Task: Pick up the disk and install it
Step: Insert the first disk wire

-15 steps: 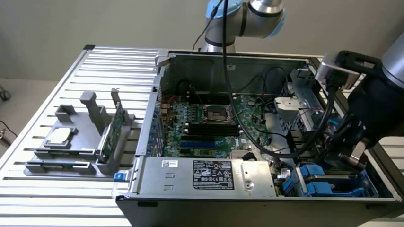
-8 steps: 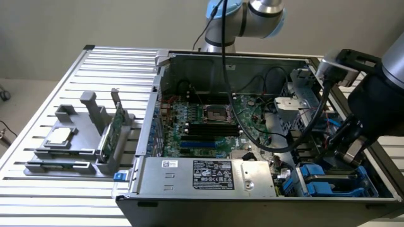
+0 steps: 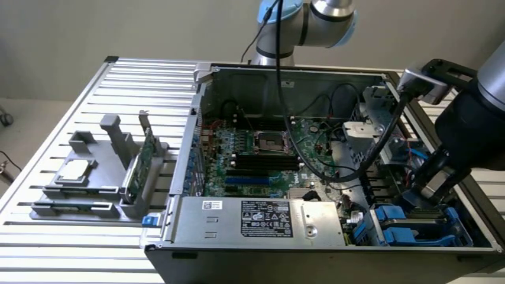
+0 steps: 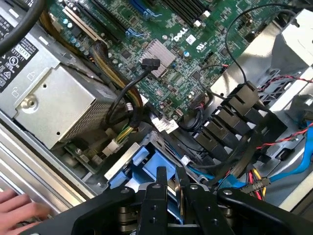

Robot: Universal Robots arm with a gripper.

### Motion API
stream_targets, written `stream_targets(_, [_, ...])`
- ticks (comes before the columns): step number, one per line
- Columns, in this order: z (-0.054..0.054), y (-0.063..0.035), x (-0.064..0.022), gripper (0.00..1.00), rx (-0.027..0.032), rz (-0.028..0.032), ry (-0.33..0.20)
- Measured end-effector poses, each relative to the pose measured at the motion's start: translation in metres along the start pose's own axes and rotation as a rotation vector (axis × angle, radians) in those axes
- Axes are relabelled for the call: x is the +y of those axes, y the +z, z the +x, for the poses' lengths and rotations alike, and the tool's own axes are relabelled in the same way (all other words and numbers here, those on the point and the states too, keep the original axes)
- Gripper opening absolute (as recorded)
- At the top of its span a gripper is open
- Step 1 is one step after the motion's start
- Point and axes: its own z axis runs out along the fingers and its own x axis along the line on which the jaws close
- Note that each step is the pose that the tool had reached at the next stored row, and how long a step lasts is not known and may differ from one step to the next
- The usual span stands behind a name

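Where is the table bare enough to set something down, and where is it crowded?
Bare table slats lie behind and in front of the grey fixture. Crowded: the computer case corner where the gripper sits among blue carriers and cables.

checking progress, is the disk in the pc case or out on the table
In: the blue-framed grey metal disk lies by the claw inside the black computer case. Fully seated: cannot tell.

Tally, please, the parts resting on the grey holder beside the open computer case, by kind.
Square silver chip: 1
Thin green upright circuit card: 1
Long dark stick lying flat in its slot: 1
Total: 3
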Motion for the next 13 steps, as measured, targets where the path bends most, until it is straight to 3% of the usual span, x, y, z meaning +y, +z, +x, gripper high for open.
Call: stream_targets(13, [0.0, 0.0, 0.0, 0.22, -0.0101, -0.0003, 0.232])
